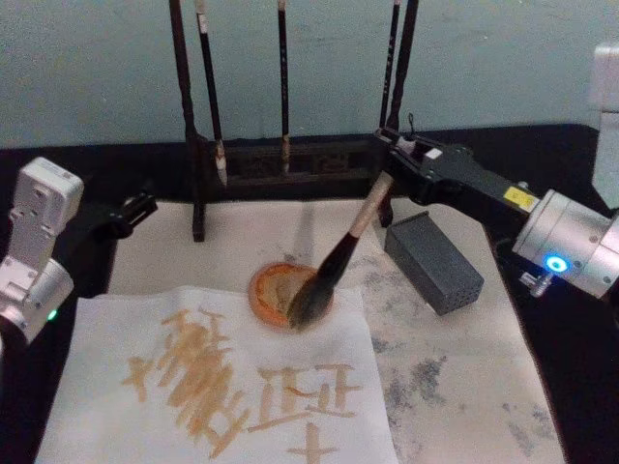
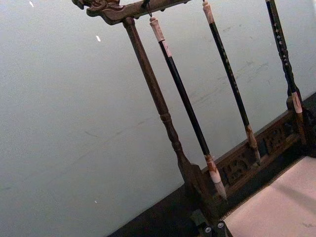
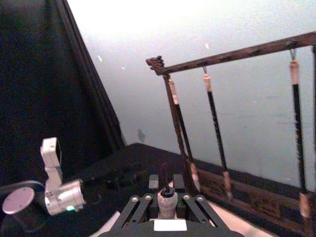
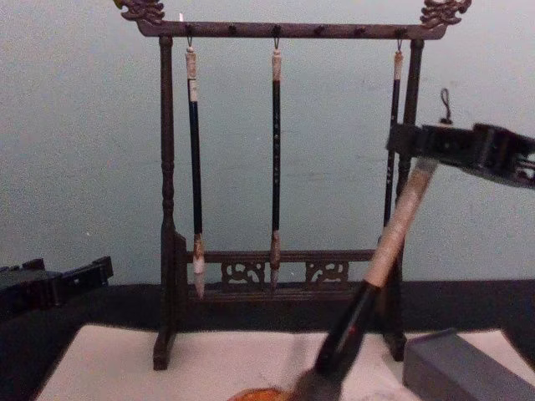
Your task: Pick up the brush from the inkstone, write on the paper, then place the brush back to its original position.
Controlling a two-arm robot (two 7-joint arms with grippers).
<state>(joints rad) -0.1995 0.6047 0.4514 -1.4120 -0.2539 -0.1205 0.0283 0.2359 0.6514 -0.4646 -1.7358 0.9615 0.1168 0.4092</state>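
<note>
My right gripper [image 1: 395, 159] clamped on top end of the brush [image 1: 353, 232], above far right part of table [image 1: 590, 406], just in front of brush rack [image 1: 198, 208]. Brush tilted, tuft down in round orange inkstone [image 1: 261, 290]; seems to touch it, hard for me to judge. Inkstone sits at far edge of the paper [image 1: 106, 358]. Ochre characters [image 1: 203, 377] on sheet. Grey block [image 1: 435, 261] right of inkstone. Left gripper [image 1: 131, 211] idle by table's left edge; it is empty; whether open or closed I cannot tell.
</note>
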